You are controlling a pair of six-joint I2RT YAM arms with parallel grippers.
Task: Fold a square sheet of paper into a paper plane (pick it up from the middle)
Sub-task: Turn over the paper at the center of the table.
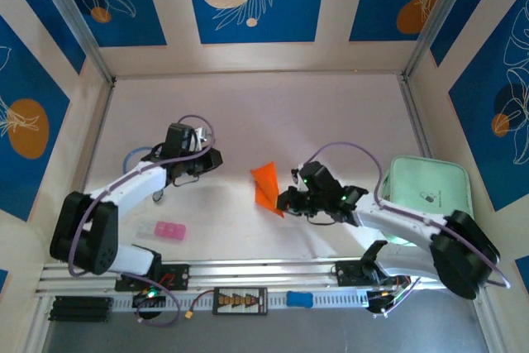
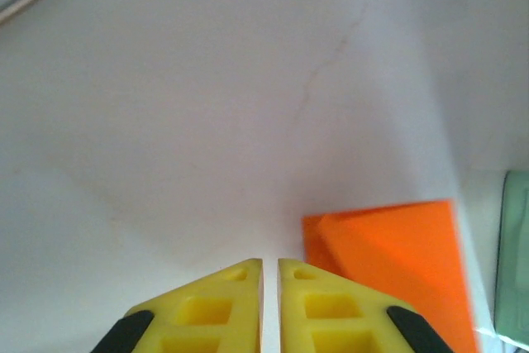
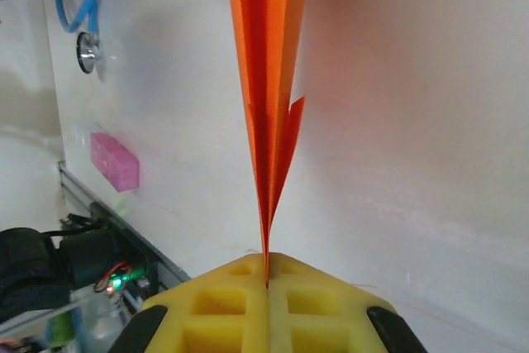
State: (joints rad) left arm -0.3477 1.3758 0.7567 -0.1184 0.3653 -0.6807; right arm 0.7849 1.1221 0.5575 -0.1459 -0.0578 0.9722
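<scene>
- The paper plane [image 1: 266,181] is bright orange, plain and unmarked. It is folded into flat layers that narrow to a point.
- In the right wrist view the paper plane [image 3: 266,80] shows edge-on. Several thin layers fan slightly apart as they run up from the bottom centre to the top of the frame, and a small pointed flap sticks out to the right.
- In the left wrist view the paper plane [image 2: 388,258] shows a broad orange face with a slanting crease, at the lower right of the frame.
- Count: one orange paper, one pink block [image 1: 165,231], one pale green tray [image 1: 426,188], two arms with one hand each.
- The right hand [image 1: 288,201] sits just right of centre in the top view, at the paper's lower right end. Its yellow fingers are pressed together on the paper's edge [image 3: 266,274], which runs straight into the seam between them.
- The left hand [image 1: 216,157] is left of the paper and apart from it. Its fingers are barely parted, with a thin slit between them [image 2: 270,274], and they hold nothing.
- The paper is near the middle of the white table [image 1: 273,113]; whether it touches the surface I cannot tell.
- The pink block lies at the lower left of the top view, well apart from the paper.
- The tray sits at the right edge, beyond the right arm.
</scene>
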